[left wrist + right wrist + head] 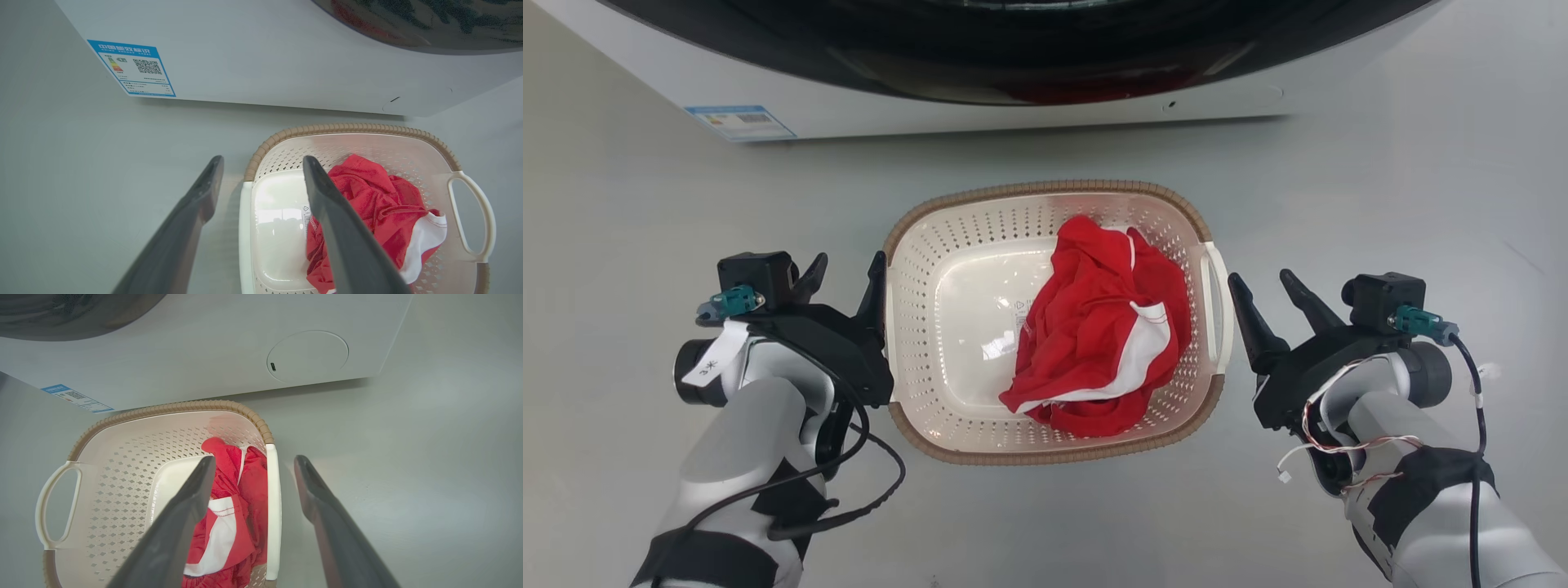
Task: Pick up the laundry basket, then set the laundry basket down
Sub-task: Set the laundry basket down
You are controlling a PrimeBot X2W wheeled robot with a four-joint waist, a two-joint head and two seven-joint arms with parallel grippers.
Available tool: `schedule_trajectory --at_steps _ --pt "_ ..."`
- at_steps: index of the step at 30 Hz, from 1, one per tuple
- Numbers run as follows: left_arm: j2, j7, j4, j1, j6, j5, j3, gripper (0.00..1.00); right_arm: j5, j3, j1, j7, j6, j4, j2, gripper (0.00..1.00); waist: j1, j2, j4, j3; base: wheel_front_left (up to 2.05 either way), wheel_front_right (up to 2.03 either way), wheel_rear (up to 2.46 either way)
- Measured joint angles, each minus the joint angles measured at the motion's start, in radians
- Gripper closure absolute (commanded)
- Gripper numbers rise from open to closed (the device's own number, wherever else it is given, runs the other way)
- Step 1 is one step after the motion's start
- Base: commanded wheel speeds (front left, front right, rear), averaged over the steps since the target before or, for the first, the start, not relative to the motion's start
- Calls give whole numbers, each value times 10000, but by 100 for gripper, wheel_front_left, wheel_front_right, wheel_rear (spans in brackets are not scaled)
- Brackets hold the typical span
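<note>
Left gripper (847,273) hanging just beside basket's left side, fingers spreading wide, gripping nothing. Right gripper (1266,290) gaping likewise at right side. Wrist views showing left handle (245,228) and right handle (273,498) lying between each pair of fingers; contact unclear. Laundry basket (947,245) sitting on grey floor (621,212), red-and-white garment (1103,327) bunching inside. White washer (1013,114) standing beyond.
</note>
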Motion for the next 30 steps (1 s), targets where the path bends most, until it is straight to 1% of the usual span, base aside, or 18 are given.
schedule_trajectory --at_steps 5,12,14,16,17,19,22,26,30 --pt "36 -79 -242 336 0 86 -48 0 88 -176 371 0 0 -339 -148 0 -1 0 -33 -661 0 0 0" --pt "77 -115 -782 873 0 190 -67 0 86 -750 869 0 -4 -884 -326 0 -1 -1 -74 -1542 0 0 0" --pt "88 -115 -1066 1058 17 236 -23 0 73 -890 1073 -2 -52 -1089 -403 0 -1 0 -75 -1779 0 0 0" --pt "100 -115 -1392 1244 109 261 40 0 0 -1024 1295 0 -194 -1317 -447 0 -1 0 -69 -2009 0 0 0" --pt "111 -115 -1557 1347 150 265 86 0 -33 -1072 1398 0 -198 -1432 -458 0 -1 0 -63 -2120 0 0 0" --pt "136 -115 -1908 1601 297 324 173 0 -180 -1181 1622 -2 -378 -1730 -466 0 -1 -1 -49 -2341 0 0 0" --pt "222 -115 -2489 2063 468 512 290 0 -364 -1375 1990 -2 -541 -2197 -499 0 -2 -1 -24 -2671 0 0 0" --pt "347 -115 -3409 2689 738 756 395 0 -642 -1592 2552 -2 -734 -2918 -598 0 -1 0 7 -3115 0 0 0" --pt "504 -117 -4372 3366 1005 986 495 0 -1016 -1789 3105 -2 -1016 -3662 -709 0 0 -1 25 -3566 0 0 0"
